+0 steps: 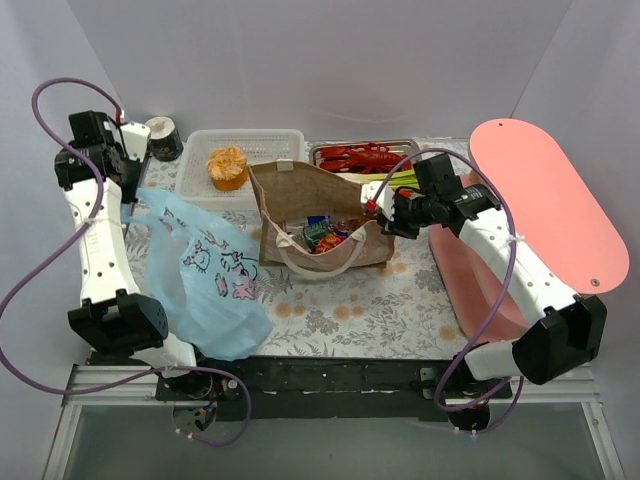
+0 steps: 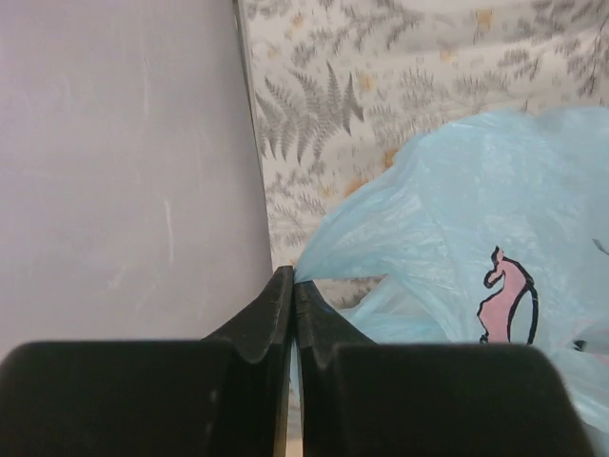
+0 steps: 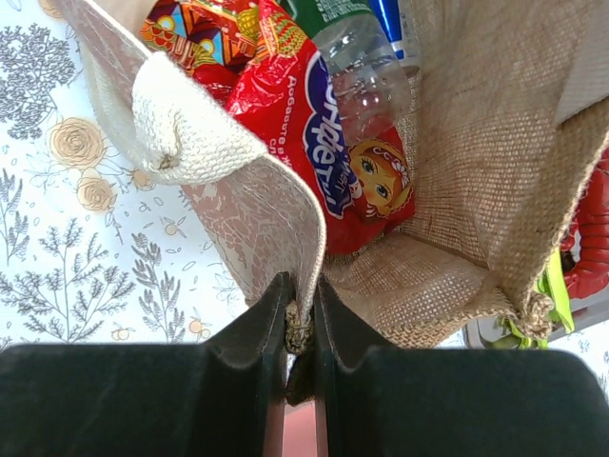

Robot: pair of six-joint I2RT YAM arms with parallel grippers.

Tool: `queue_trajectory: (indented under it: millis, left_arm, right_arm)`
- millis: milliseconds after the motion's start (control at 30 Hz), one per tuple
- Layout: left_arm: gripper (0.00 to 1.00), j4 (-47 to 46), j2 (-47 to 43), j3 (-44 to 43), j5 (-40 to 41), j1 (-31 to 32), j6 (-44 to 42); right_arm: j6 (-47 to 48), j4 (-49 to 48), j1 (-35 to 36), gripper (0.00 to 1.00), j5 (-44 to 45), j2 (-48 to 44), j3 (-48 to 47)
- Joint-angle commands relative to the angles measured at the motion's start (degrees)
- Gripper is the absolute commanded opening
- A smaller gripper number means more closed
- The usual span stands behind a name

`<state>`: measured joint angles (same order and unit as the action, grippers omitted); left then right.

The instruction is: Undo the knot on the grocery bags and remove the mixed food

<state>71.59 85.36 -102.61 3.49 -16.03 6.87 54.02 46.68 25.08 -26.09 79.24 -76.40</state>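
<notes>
we lose bottle (image 3: 366,71) top past upper edge; lobster (image 3: 592,228) cropped at right; blue bag (image 2: 457,219) insides unseen.

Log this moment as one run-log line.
left end effector: shut on light-blue plastic bag edge | right end effector: shut on burlap bag rim | in burlap bag: red snack packet, clear bottle

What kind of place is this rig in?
Probably a lab test cell, not a real kitchen: plain white enclosure walls, floral tablecloth, toy lobster and a brown bag staged as groceries.
</notes>
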Motion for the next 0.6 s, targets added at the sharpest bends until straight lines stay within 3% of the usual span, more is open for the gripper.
queue_trajectory:
  millis: [0,300,400,433,467,500,533,567]
  left_arm:
    - [0.00,0.3,6.8,-10.0,-2.3,0.3,0.9]
    - [0.00,-10.3,9.9,-11.0,8.1,0.2,0.2]
    - [0.00,-13.1,10.2,-13.6,7.4,0.3,0.2]
    - [0.33,-12.5,10.5,-16.4,5.8,0.3,0.9]
    - [0.51,-11.2,11.3,-18.7,3.0,0.3,1.8]
    - [0.72,-7.7,11.5,-20.6,-5.2,0.3,1.7]
    - [0.76,-6.9,11.4,-21.9,-8.0,0.6,1.7]
    - [0.80,-6.3,10.4,-24.1,-11.3,1.7,2.4]
  right_arm:
    - [0.2,4.2,-0.7,0.01,0.2,-3.5,2.6]
    - [9.0,14.7,1.2,0.01,-4.8,-12.7,6.9]
    - [15.2,19.3,2.4,0.01,-4.3,-18.2,9.8]
    - [16.7,19.9,2.9,0.01,-3.2,-19.6,10.9]
    - [17.7,20.2,3.0,0.01,-2.3,-21.0,12.1]
    - [19.0,19.6,3.0,0.01,-1.3,-23.7,14.7]
    - [19.5,19.2,3.0,0.03,0.2,-24.7,15.6]
    - [19.8,18.5,3.0,0.23,0.7,-25.8,16.2]
